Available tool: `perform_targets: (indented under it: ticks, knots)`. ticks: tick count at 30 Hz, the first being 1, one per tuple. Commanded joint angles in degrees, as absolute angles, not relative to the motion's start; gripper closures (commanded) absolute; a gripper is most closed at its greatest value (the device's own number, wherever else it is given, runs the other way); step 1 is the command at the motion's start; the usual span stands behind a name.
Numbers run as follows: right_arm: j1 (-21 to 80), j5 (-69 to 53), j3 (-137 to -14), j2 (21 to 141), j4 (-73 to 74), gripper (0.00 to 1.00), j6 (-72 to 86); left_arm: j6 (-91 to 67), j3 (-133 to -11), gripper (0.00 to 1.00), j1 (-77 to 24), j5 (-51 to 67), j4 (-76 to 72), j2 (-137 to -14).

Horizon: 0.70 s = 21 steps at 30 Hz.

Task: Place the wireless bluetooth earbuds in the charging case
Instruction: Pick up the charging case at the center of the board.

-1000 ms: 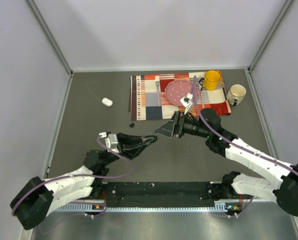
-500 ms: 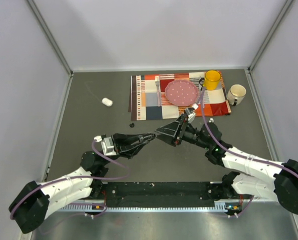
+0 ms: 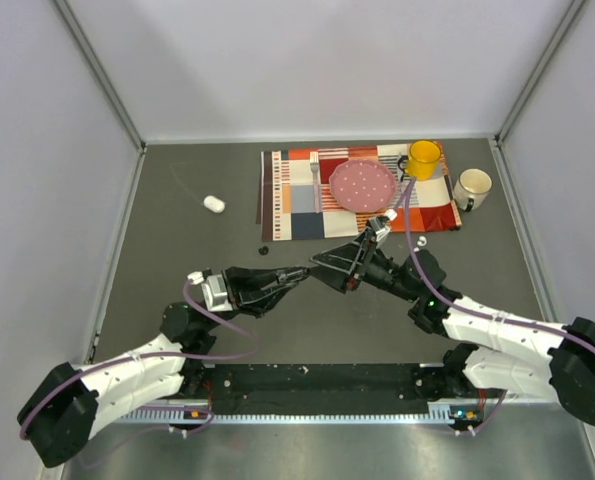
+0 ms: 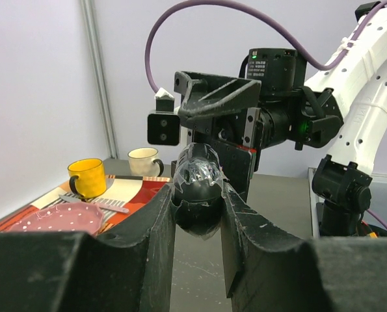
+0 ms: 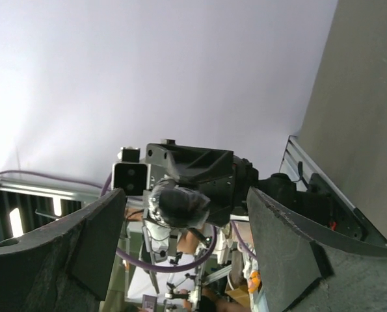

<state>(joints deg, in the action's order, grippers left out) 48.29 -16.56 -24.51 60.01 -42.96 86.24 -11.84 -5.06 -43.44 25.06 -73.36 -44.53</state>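
My left gripper [image 3: 299, 273] is shut on a black oval charging case [image 4: 196, 188] wrapped in clear film, held up above the table's middle. Facing it tip to tip is my right gripper [image 3: 324, 266], open, its wide jaws on either side of the case [image 5: 177, 203] without touching it. A tiny black earbud [image 3: 263, 249] lies on the grey table beyond the left gripper. A tiny white earbud [image 3: 421, 240] lies near the placemat's front right corner. In the left wrist view the case sits pinched between the two fingertips [image 4: 164, 214].
A checked placemat [image 3: 297, 205] at the back carries a pink plate [image 3: 362, 186], a fork [image 3: 315, 180] and a yellow mug [image 3: 423, 159]. A white mug [image 3: 471, 187] stands right of it. A white oval pod [image 3: 213, 204] lies back left.
The right gripper turned and rose a little in front of the left gripper, and the left gripper rose to meet it. The two now face each other closely, with the case still held.
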Motion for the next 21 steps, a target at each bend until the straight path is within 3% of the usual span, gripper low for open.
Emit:
perform_targets:
  ticks: [1,8,12,21]
  knots:
    - [50.01,-16.7,-28.3,60.2,-47.81,0.27,87.19,-11.16,-7.21,1.0,-43.51,25.05,-75.5,-45.17]
    - [51.85,-18.37,-30.41,63.28,-48.95,0.3,87.45,-11.08,-7.56,1.0,-43.59,25.14,-75.67,-45.7]
    - [52.12,-19.25,-30.32,64.95,-50.36,0.42,88.68,-10.99,-7.47,1.0,-43.59,25.05,-75.5,-45.53]
    - [52.73,-19.78,-30.94,65.04,-48.78,0.45,88.59,-10.37,-7.47,1.0,-43.59,24.87,-74.36,-45.09]
